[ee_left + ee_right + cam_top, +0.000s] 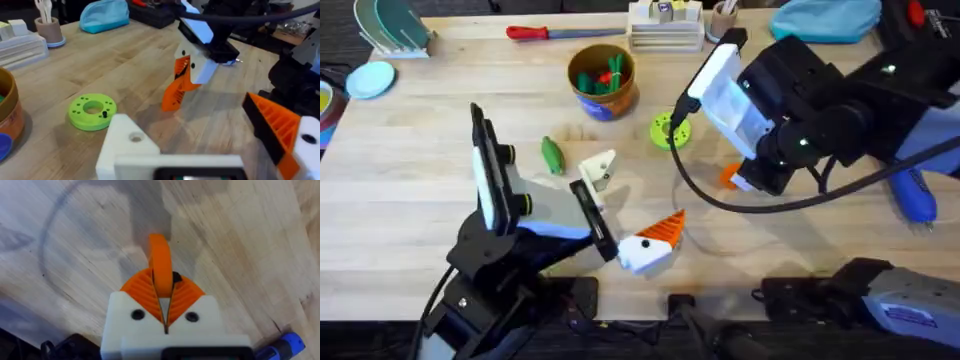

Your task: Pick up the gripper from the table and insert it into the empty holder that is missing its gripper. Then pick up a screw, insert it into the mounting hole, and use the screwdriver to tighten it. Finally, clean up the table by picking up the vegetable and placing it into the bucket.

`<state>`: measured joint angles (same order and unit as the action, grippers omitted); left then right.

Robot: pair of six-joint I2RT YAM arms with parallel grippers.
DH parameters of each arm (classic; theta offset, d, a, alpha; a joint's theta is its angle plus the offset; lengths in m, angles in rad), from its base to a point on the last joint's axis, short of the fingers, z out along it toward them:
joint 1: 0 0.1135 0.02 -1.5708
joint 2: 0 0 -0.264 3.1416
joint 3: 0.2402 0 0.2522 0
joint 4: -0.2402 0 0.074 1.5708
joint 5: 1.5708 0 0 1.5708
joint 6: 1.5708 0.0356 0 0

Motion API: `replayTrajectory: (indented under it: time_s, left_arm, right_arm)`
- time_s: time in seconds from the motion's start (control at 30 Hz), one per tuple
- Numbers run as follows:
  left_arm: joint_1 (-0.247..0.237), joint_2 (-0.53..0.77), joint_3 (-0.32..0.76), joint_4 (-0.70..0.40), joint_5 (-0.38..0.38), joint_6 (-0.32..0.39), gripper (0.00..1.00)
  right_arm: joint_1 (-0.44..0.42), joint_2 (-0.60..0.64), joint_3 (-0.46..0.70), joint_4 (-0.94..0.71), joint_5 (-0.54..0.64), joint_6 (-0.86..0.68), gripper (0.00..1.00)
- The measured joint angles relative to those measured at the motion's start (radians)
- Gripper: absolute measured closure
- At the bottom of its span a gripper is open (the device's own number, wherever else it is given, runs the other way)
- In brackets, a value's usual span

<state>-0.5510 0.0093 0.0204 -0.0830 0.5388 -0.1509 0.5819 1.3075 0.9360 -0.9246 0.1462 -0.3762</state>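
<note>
My right gripper point(162, 287) is shut on the gripper point(160, 260), a small orange wedge that sticks out past its ribbed pads. The wedge point(176, 92) hangs just above the table right of centre. My left gripper point(630, 205) is open; one finger carries an orange tip point(665, 228), and the other side is the bare cream holder point(598, 170), whose hole point(135, 136) faces up. The green vegetable point(552, 155) lies left of the holder. The bucket point(603, 82) stands at the back centre. The blue screwdriver point(912, 195) lies at the far right.
A green ring-shaped disc point(668, 130) lies between the bucket and the right arm, with a small dark piece on it point(105, 114). A red-handled screwdriver point(550, 32), a white tray stack point(665, 35), a cup point(50, 30) and a blue pouch point(825, 20) line the back edge.
</note>
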Motion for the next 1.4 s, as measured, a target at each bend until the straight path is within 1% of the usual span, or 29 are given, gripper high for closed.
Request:
replayTrajectory:
  time_s: [0.13,0.27,0.33,0.4,0.5,0.57,0.63,0.7,0.77,0.87,0.97,1.03,1.13,1.23,1.4]
  left_arm:
    - [0.000,0.000,0.000,0.000,0.000,0.000,0.007]
    - [0.000,0.000,0.000,0.000,0.000,0.000,0.007]
    - [0.000,0.000,0.000,0.000,0.000,0.000,0.007]
    - [0.000,0.000,0.000,0.000,0.000,0.000,0.007]
    - [0.000,0.000,0.000,0.000,-0.002,0.000,0.007]
    - [0.000,0.000,0.000,0.000,-0.003,0.000,0.007]
    - [0.000,0.000,0.000,0.000,-0.004,0.000,0.007]
    - [0.000,0.000,0.000,0.000,-0.004,0.000,0.007]
    - [0.000,0.000,0.000,0.000,-0.004,0.001,0.007]
    - [0.000,0.000,0.000,0.000,-0.004,0.014,0.007]
    - [0.000,0.000,0.000,0.000,-0.005,0.028,0.008]
    - [0.000,0.000,0.000,0.000,-0.004,0.033,0.008]
    - [0.000,0.000,0.000,0.000,-0.005,0.039,0.008]
    - [0.000,0.000,0.000,0.000,-0.005,0.039,0.008]
    - [0.000,0.000,0.000,0.000,-0.005,0.039,0.008]
  right_arm:
    - [0.000,-0.002,0.007,-0.020,-0.001,0.000,0.990]
    - [-0.006,-0.036,0.047,-0.065,-0.005,0.014,0.992]
    - [-0.025,-0.074,0.076,-0.073,-0.023,0.040,0.992]
    - [-0.076,-0.128,0.098,-0.058,-0.083,0.072,0.992]
    - [-0.213,-0.201,0.102,-0.016,-0.254,0.121,0.993]
    - [-0.340,-0.229,0.089,0.044,-0.443,0.146,0.993]
    - [-0.454,-0.232,0.064,0.098,-0.656,0.168,0.993]
    - [-0.529,-0.215,0.024,0.134,-0.870,0.203,0.993]
    - [-0.562,-0.181,-0.011,0.138,-1.038,0.246,0.993]
    - [-0.560,-0.118,-0.055,0.137,-1.219,0.303,0.993]
    - [-0.525,-0.054,-0.071,0.139,-1.348,0.340,0.993]
    - [-0.486,-0.015,-0.071,0.152,-1.406,0.363,0.993]
    - [-0.421,0.045,-0.071,0.172,-1.461,0.393,0.993]
    - [-0.361,0.112,-0.071,0.186,-1.491,0.407,0.993]
    - [-0.318,0.206,-0.071,0.230,-1.510,0.424,0.993]
